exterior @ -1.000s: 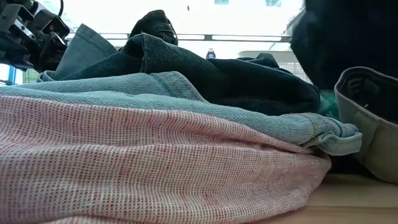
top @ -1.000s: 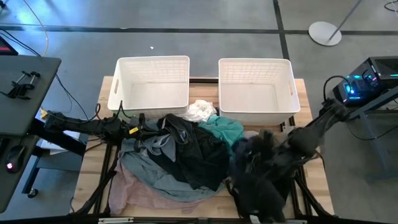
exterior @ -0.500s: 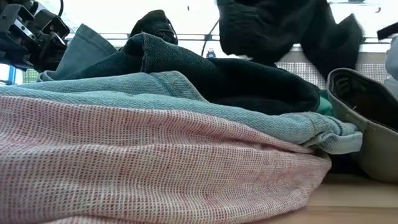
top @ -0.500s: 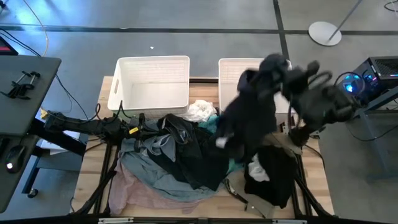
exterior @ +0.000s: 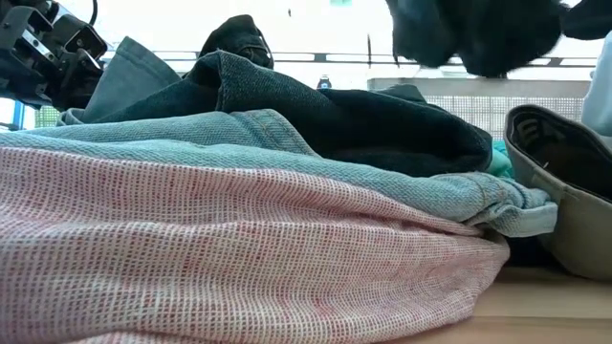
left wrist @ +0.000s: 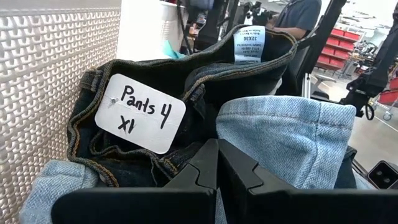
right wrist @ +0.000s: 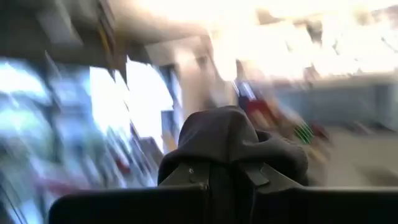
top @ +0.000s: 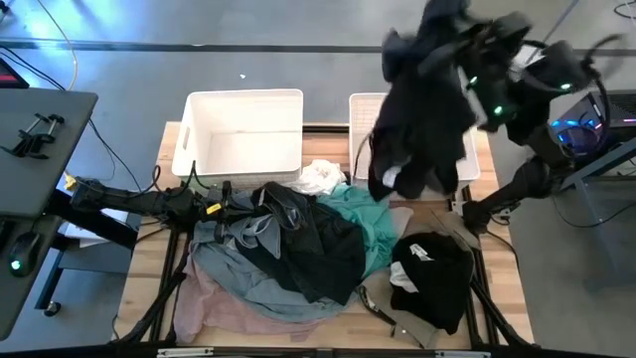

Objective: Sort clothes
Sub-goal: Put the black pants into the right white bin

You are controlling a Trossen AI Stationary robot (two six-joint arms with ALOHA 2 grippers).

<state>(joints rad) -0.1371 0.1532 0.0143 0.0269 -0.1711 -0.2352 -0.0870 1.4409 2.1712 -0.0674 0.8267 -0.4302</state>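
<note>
The mixed heap of soft garments (top: pixel 288 254), denim, teal, pink and black, lay on the wooden table (top: pixel 149 249) in front of two white slatted plastic baskets (top: pixel 243 134), unsorted. The black fabric garment (top: pixel 422 109) hung high over the right basket, likely lifted clear to drop in. The right gripper (right wrist: pixel 221 174) was clenched on it. The left gripper (left wrist: pixel 217 165) sat shut against the pile's dark jeans, waiting.

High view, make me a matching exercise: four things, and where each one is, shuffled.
1. black garment
2. left basket
3. pink cloth
4. left gripper

A. bottom of the pile
B. shut, at the pile's left edge
C. hanging from the shut right gripper above the right basket
D. nothing in it

Pairs: 1-C, 2-D, 3-A, 4-B
</note>
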